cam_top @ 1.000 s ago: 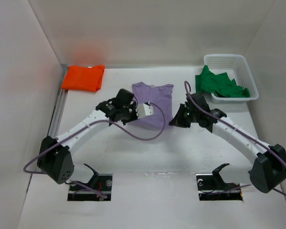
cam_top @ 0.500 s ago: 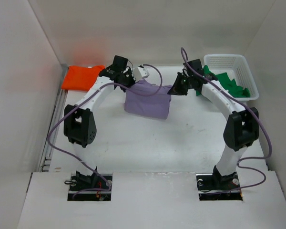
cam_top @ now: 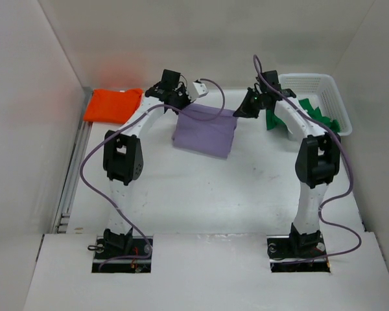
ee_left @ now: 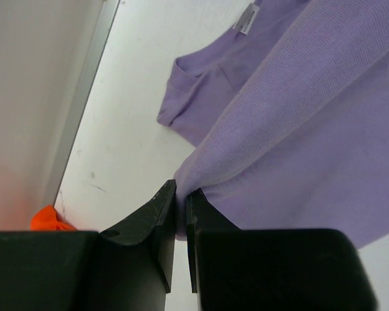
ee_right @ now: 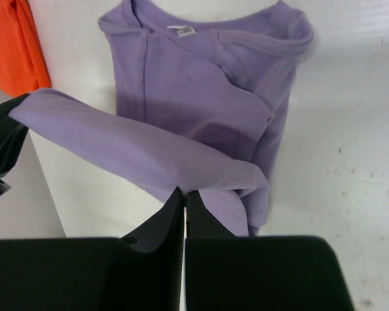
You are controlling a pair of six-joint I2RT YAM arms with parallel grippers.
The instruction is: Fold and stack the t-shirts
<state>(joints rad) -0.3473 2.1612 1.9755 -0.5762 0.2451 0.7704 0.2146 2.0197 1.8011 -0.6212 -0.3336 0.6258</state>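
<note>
Lavender t-shirt [cam_top: 204,133] hangs between left gripper [ee_left: 181,195] and right gripper [ee_right: 184,194], both pinching it.

Both pincers stand over the far part of the bench [cam_top: 201,194], the left pincer [cam_top: 181,103] to the left of the right pincer [cam_top: 243,111]. The middle t-shirt [cam_top: 204,133] spans between them. Each pincer grips one end of its raised edge between closed jaws, and the rest hangs down to the bench on the near side of both pincers. The far-left t-shirt [cam_top: 112,105] lies on the bench left of the left pincer, apart from it. The basket [cam_top: 334,97] stands right of the right pincer. The third t-shirt [cam_top: 314,111] lies in the basket, spilling over the rim on the side facing that pincer.
</note>
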